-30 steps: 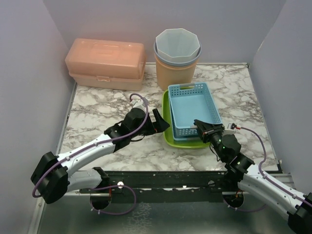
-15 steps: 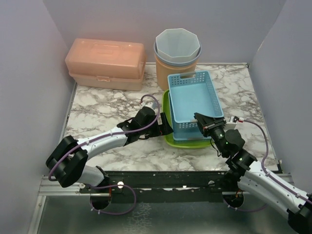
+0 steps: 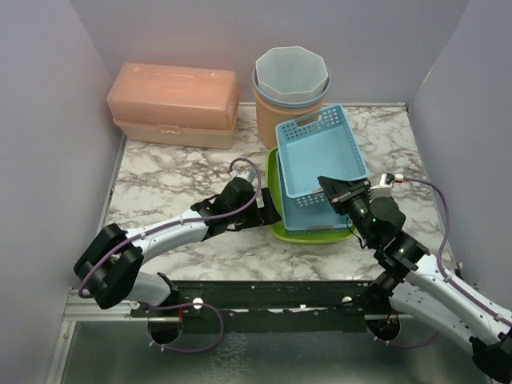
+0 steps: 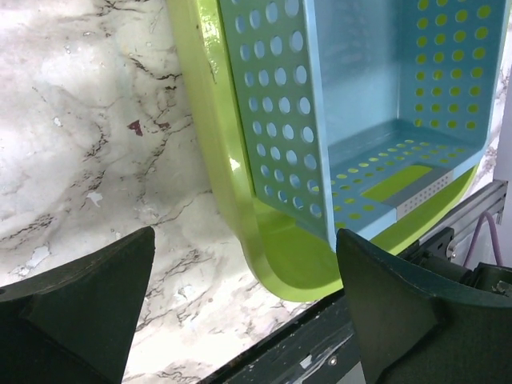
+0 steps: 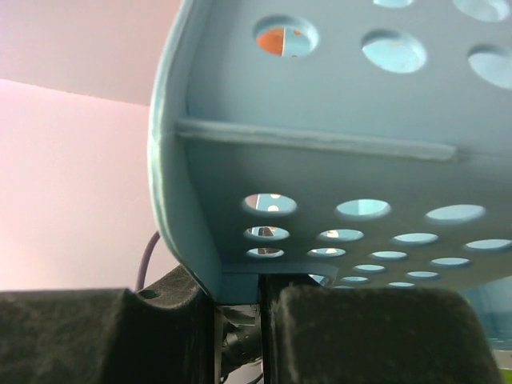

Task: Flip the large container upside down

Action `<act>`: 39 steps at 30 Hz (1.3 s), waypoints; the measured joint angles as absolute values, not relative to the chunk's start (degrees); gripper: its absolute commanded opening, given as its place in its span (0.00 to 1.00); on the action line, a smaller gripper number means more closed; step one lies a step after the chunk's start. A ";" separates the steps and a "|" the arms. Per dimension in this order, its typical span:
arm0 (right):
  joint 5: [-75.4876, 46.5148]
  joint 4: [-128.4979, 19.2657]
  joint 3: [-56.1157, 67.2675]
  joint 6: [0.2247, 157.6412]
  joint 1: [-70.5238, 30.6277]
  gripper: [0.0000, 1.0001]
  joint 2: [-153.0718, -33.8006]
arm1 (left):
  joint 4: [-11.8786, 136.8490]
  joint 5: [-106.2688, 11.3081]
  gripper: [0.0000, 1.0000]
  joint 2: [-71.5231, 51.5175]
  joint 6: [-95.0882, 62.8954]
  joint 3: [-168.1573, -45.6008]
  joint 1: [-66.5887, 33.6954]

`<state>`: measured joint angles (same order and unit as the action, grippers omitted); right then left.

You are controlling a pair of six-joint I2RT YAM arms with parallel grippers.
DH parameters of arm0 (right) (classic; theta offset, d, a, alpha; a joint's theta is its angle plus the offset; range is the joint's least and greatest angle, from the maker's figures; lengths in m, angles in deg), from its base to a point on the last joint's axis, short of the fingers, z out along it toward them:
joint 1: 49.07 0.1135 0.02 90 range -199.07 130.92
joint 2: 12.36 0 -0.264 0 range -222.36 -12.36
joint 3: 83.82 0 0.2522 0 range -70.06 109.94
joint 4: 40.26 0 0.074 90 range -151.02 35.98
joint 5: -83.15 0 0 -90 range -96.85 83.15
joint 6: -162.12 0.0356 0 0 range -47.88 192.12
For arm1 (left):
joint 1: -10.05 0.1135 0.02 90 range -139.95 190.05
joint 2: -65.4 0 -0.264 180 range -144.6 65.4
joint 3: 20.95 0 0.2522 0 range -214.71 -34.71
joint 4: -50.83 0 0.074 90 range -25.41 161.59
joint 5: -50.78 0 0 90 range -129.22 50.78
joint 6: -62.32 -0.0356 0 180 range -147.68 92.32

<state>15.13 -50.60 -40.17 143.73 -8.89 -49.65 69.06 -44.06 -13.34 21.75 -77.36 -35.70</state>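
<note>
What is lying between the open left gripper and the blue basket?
In the left wrist view, only the raised rim of the green tray stands between the left gripper and the blue basket.

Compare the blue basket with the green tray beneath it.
The blue basket has hole-dotted walls; the green tray is solid. The basket is deep, the tray shallow. The basket is tilted, its near rim pinched by the right tool; the tray lies flat on the table. Both are open-topped, rounded rectangles.
</note>
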 measured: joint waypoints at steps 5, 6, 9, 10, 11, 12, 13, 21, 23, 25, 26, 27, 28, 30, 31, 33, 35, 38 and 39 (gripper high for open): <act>15.74 -54.10 -39.80 143.23 -8.89 0.01 -49.20 | 70.98 -42.60 0.95 -12.53 21.62 -77.23 -35.73; 16.01 -54.93 -39.80 143.56 -8.89 0.01 -48.87 | 72.21 -41.68 0.95 -12.53 21.32 -77.32 -35.73; 17.69 -58.40 -39.80 144.83 -8.89 0.01 -46.42 | 75.44 -39.34 0.95 -12.53 20.51 -77.78 -35.70; 18.50 -59.54 -39.75 145.00 -8.89 0.01 -45.33 | 76.53 -38.44 0.95 -12.53 20.20 -78.11 -35.70; 19.70 -61.20 -39.60 144.98 -8.89 0.00 -44.04 | 77.32 -37.63 0.95 -12.48 19.94 -78.35 -35.73; 20.68 -62.34 -39.38 144.83 -8.89 0.00 -43.18 | 77.67 -37.24 0.95 -12.42 19.83 -78.43 -35.73; 21.71 -63.76 -38.86 144.39 -8.89 0.00 -42.40 | 78.02 -36.80 0.96 -12.35 19.70 -78.43 -35.70; 30.26 -74.47 -30.14 138.66 -8.91 0.01 -41.22 | 80.16 -35.78 0.96 -12.18 18.41 -79.77 -35.70; 32.03 -75.93 -29.13 136.78 -8.91 0.01 -41.13 | 80.64 -35.45 0.97 -12.18 18.21 -80.34 -35.70; 33.60 -76.74 -28.87 134.20 -8.91 0.01 -40.85 | 80.75 -35.27 0.99 -12.22 18.08 -80.60 -35.70; 34.28 -77.05 -28.87 132.76 -8.91 0.01 -40.74 | 80.80 -35.27 0.99 -12.27 17.97 -80.71 -35.70; 34.78 -77.31 -28.83 131.32 -8.91 0.01 -40.71 | 80.86 -35.30 0.99 -12.29 17.73 -80.80 -35.73; 35.33 -77.64 -28.61 130.01 -8.91 0.00 -40.87 | 80.88 -35.34 0.99 -12.31 17.40 -80.84 -35.73; 36.40 -78.62 -27.19 127.47 -8.91 0.01 -41.92 | 80.99 -35.32 0.99 -12.31 17.14 -80.84 -35.73; 36.92 -78.99 -26.27 126.16 -8.91 0.01 -42.68 | 81.04 -35.30 0.99 -12.31 17.14 -80.84 -35.73; 38.04 -79.43 -24.17 122.58 -8.91 0.01 -44.61 | 81.08 -35.06 0.99 -12.09 17.16 -80.84 -35.73; 38.91 -79.67 -22.66 119.36 -8.91 0.01 -46.22 | 81.19 -34.79 0.99 -11.63 17.19 -80.84 -35.70; 40.51 -79.30 -21.13 112.19 -8.91 0.01 -48.39 | 81.23 -34.40 0.99 -10.56 17.19 -80.84 -35.70; 40.86 -78.99 -21.07 109.33 -8.91 0.00 -48.80 | 81.23 -34.31 0.99 -10.28 17.19 -80.84 -35.70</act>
